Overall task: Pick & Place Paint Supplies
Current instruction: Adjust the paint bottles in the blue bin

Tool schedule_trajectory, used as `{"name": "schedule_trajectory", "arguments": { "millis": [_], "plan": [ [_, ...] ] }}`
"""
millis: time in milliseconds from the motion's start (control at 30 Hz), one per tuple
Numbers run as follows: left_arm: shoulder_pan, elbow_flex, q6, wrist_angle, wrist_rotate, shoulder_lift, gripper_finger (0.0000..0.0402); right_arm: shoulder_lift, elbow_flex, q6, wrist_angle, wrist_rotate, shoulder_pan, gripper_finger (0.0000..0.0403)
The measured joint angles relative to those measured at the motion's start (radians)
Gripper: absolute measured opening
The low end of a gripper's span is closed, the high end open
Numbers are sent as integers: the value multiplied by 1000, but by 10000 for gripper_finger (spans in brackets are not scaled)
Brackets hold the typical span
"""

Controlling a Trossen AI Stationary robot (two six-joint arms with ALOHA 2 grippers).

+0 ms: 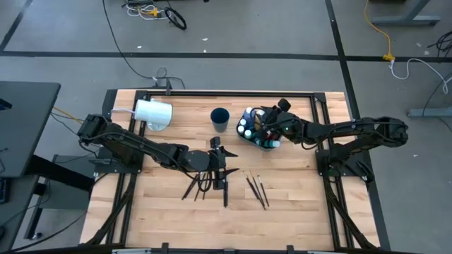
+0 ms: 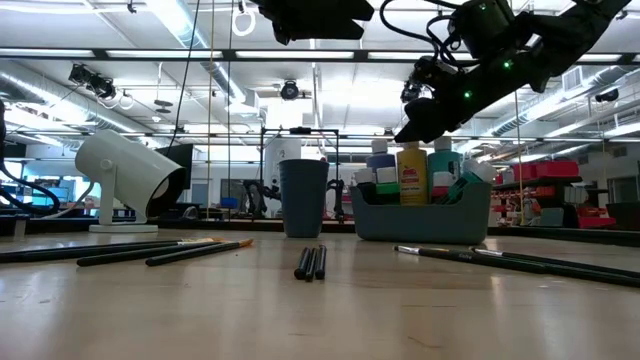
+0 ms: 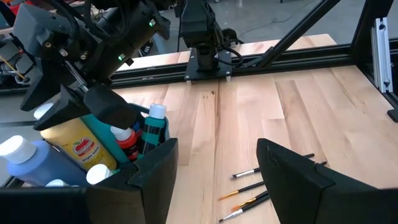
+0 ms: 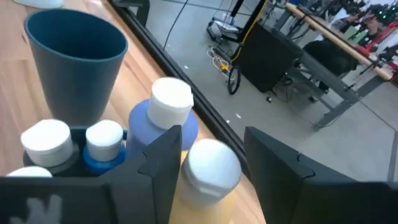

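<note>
A teal caddy (image 1: 258,135) at the table's far middle holds several white-capped paint bottles; the low view (image 2: 420,212) shows most standing upright in it and a green one leaning over at the right. My right gripper (image 1: 272,121) hovers open just above them. Its fingers stand on either side of the yellow bottle's white cap (image 4: 211,167), next to a blue bottle (image 4: 165,112); no touch shows. Thin dark brushes lie flat on the table in three groups (image 1: 200,185), (image 1: 225,187), (image 1: 256,190). My left gripper (image 1: 219,156) is open and empty, well above the brushes, and shows in its wrist view (image 3: 217,180).
A dark blue cup (image 1: 219,118) stands left of the caddy. A large white cylinder (image 1: 153,113) lies on its stand at the far left. A black frame rail (image 1: 233,92) runs along the table's far edge. Bare wood lies at the near right.
</note>
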Motion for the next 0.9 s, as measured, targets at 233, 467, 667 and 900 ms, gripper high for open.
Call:
{"name": "schedule_trajectory", "arguments": {
  "millis": [233, 467, 667, 900],
  "plan": [
    [0, 0, 0, 0, 0, 0, 229, 0, 0, -27, 24, 9, 1, 186],
    [0, 0, 0, 0, -111, 0, 229, -16, 0, -150, 198, 55, 56, 186],
    [0, 0, -30, -1, -219, -39, 229, -94, 0, -146, 140, -53, 173, 183],
    [0, 1, 19, -5, -216, -78, 229, -194, 0, 15, -164, -203, 310, 184]
  ]
}}
